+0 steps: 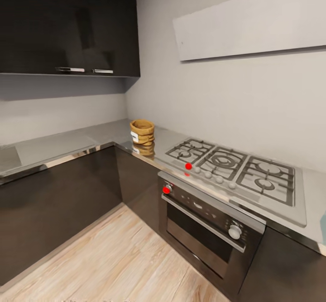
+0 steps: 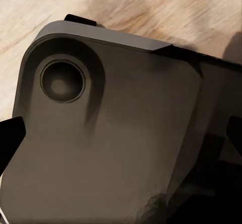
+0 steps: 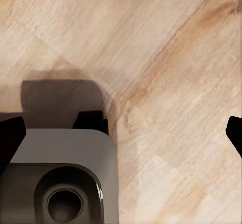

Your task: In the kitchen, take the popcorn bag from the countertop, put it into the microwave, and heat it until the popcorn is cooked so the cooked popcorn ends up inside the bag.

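Currently:
bag: small tan burlap popcorn sack (image 1: 142, 132) untouched on grey glossy bench (image 1: 59, 146)
pincers: spread, empty
left: everything

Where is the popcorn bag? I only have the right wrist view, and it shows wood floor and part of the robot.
Observer: In the head view, the popcorn bag stands upright on the countertop, near the corner.
Operator: What is beside it?
Observer: A gas hob lies to its right, apart from it, with an oven below.
Operator: And the left end effector?
Observer: The left end effector is open and holds nothing, above the robot's grey body.
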{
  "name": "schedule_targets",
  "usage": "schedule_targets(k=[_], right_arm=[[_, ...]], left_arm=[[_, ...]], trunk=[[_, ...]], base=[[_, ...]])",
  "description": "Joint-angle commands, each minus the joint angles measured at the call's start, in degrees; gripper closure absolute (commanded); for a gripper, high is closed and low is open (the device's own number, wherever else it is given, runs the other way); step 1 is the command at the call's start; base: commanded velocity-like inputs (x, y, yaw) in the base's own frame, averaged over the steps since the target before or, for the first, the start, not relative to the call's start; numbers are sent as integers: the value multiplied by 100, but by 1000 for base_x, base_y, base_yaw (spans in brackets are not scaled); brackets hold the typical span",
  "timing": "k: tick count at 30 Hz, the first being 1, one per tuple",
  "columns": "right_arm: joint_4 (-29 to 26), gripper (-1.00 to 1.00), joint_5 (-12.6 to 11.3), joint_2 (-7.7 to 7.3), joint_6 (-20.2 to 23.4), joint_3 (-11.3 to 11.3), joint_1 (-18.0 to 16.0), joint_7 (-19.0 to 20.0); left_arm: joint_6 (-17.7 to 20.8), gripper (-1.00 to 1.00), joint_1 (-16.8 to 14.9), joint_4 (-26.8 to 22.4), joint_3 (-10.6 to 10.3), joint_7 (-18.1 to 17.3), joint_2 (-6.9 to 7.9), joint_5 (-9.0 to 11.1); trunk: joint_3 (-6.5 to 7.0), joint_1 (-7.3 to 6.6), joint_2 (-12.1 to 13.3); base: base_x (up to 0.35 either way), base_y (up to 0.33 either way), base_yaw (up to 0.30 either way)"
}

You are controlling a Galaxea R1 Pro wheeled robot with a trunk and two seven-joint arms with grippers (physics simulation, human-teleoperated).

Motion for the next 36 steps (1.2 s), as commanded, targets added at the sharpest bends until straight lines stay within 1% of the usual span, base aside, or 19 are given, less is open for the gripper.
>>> schedule_targets(k=[1,4,7,24,36], right_arm=[[18,-100,43,-4,-34,-48,-9,12],[18,-100,41,-4,-35,-49,-11,12],[18,-100,40,-4,-29,-46,-7,15],[18,-100,51,-4,-31,-44,-6,21],[18,-100,58,-4,-32,-40,-8,24]], left_arm=[[-14,-100,0,-2,1,-1,-1,27],[-14,-100,-1,3,2,-1,-1,28],[-14,-100,-2,4,5,-1,-1,28],[-14,-100,-1,5,5,-1,-1,31],[-14,-100,-2,5,7,-1,-1,30]], trunk=[[-5,0,-3],[-5,0,-3],[-5,0,-3],[-5,0,-3],[-5,0,-3]], base=[[0,0,259],[0,0,245],[0,0,92],[114,0,3],[188,0,0]])
